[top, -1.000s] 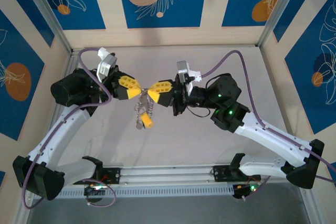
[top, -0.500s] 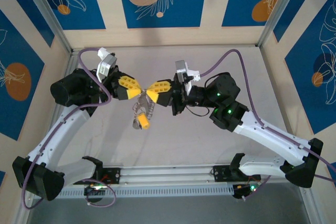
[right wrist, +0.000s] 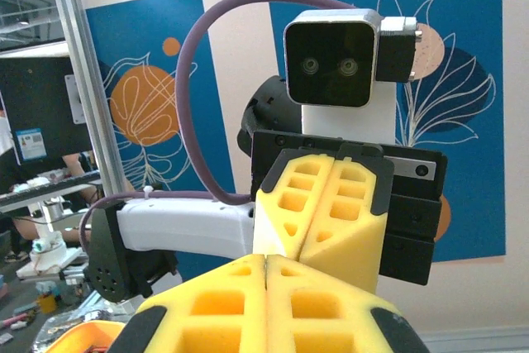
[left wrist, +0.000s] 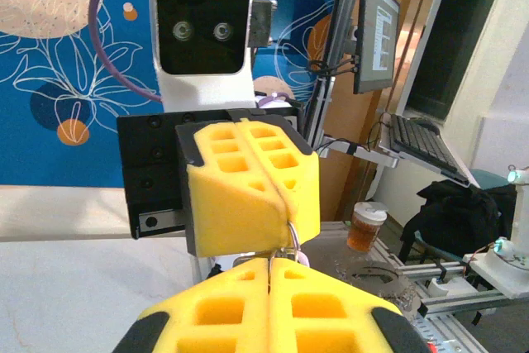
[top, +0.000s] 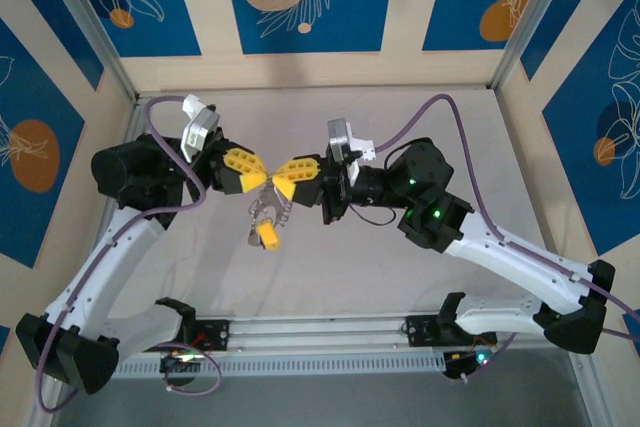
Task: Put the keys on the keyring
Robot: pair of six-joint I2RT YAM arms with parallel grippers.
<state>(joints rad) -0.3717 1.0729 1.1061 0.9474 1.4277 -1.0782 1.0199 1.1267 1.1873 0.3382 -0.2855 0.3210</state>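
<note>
the threading step is judged to be in hand: the two pairs of yellow-padded jaws are brought tip to tip above the desk (top: 340,277), the left jaws reaching in from 9 o'clock and the right jaws from 3 o'clock. both pairs are seen fully closed, pad against pad. the keyring (top: 268,205) is carried in the air just at 6 o'clock of the meeting tips, clear of the desk, with a few small keys (top: 284,210) dangling on it and a yellow tag (top: 267,235) hanging at its 6 o'clock end. in the left wrist view a thin grey wire is seen coming out of the seam of the right jaws, so the ring is taken to be pinched there; a pale lilac key head (left wrist: 299,259) is glimpsed just beside that wire, between the two sets of tips. what exactly is pinched by the left jaws cannot be told, as the pads cover it, though the lilac key is the likely guess. whether the key's hole has been caught by the ring's end cannot be told either. for the next move a small, careful turn of one wrist against the other is called for, so that the key is slid along the wire, with both grips kept firm; a slip is judged likely to drop the key to the desk.
</note>
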